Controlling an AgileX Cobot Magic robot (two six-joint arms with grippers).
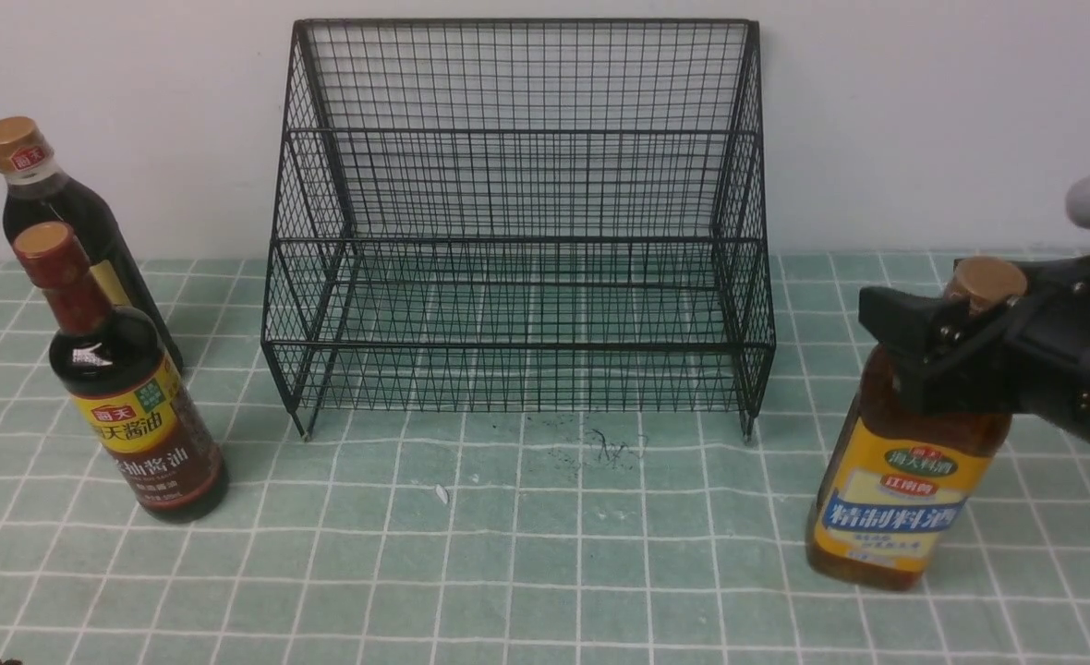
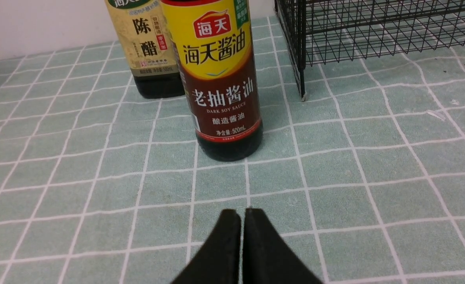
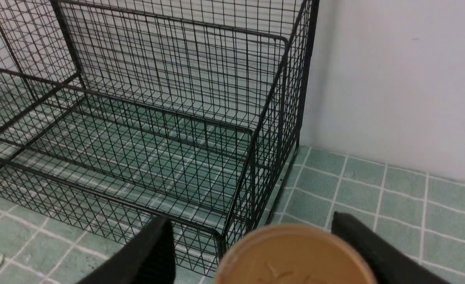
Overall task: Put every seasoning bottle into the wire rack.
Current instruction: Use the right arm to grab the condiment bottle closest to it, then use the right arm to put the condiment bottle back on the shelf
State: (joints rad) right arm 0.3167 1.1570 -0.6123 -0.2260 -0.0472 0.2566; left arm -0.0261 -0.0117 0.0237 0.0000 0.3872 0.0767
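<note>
The black wire rack (image 1: 517,231) (image 2: 374,31) (image 3: 138,118) stands empty against the back wall. At the right, the amber bottle (image 1: 905,480) with a yellow-blue label stands upright on the table. My right gripper (image 1: 947,342) (image 3: 250,219) is open, its jaws either side of the neck below the gold cap (image 3: 295,256), with a gap on one side. At the left stand the dark soy sauce bottle (image 1: 134,406) (image 2: 220,79) with a reddish-brown neck and, behind it, the dark bottle (image 1: 55,212) (image 2: 149,47) with a cream label. My left gripper (image 2: 242,211) is shut and empty, low in front of them.
A green tiled cloth (image 1: 545,554) covers the table, and a pale wall (image 1: 924,120) rises right behind the rack. A small white scrap (image 1: 442,494) and dark smudges (image 1: 614,448) lie in front of the rack.
</note>
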